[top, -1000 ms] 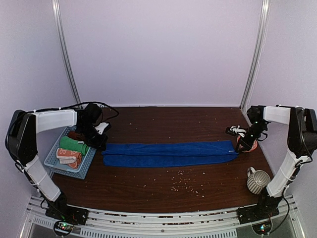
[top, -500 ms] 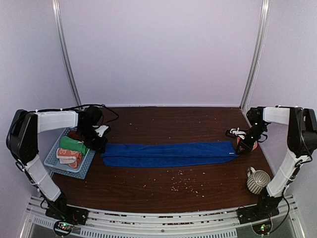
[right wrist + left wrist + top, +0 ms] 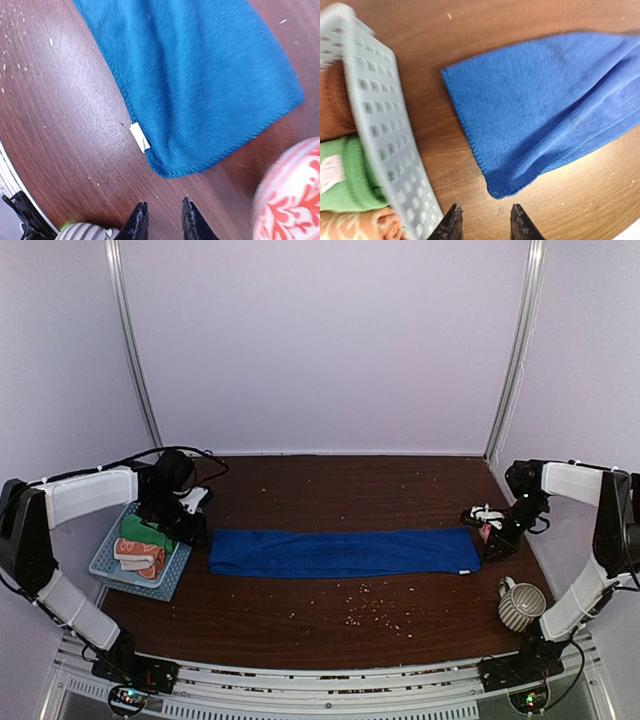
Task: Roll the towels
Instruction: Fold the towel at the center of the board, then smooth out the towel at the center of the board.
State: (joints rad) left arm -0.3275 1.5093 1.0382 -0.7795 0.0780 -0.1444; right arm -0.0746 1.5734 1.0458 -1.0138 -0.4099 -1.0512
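Blue towel (image 3: 340, 552): lies flat on the desk (image 3: 330, 490), folded into a long strip that spans the gap between the two hands.

Left hand (image 3: 482, 222): fingers parted, grasping nothing. The strip's end corner lies just ahead of the fingertips, apart from them. To this hand's left, a light blue basket (image 3: 385, 130) holds a green towel (image 3: 345, 175), an orange-patterned towel (image 3: 360, 227) and a dark red towel (image 3: 332, 105).

Right hand (image 3: 162, 220): fingers slightly parted, empty. The strip's tagged corner lies just ahead of it. A patterned bowl (image 3: 295, 195) sits close to its right.
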